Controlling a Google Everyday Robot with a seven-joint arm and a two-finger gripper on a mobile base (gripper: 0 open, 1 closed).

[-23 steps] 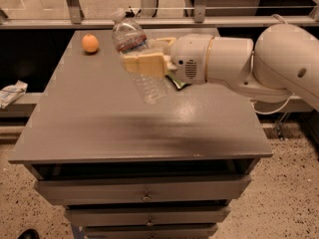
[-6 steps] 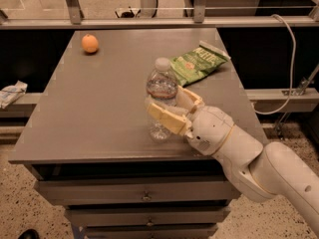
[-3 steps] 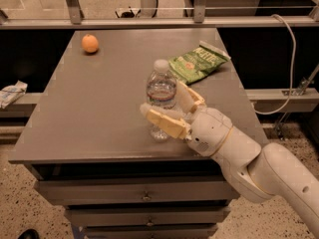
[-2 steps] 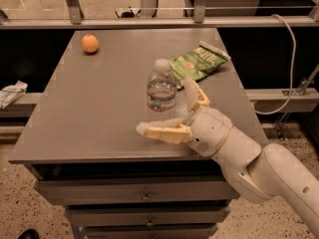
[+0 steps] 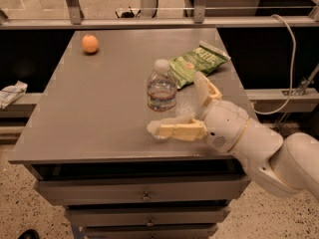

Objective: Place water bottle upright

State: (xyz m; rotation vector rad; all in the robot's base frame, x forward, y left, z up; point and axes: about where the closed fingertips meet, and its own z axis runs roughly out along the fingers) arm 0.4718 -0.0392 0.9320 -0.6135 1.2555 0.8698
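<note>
The water bottle is clear ribbed plastic with a white cap. It stands upright near the front middle of the grey table. My gripper is open just to the bottle's right and front. One finger reaches left in front of the bottle's base. The other finger points up at the bottle's right. Neither finger grips the bottle.
A green chip bag lies behind and to the right of the bottle. An orange sits at the table's far left. Drawers run below the table front. A cable hangs at the right.
The gripper carried the bottle down from above the table, set it upright near the front, then opened. The fingers have spread away from the bottle, which stays standing.
</note>
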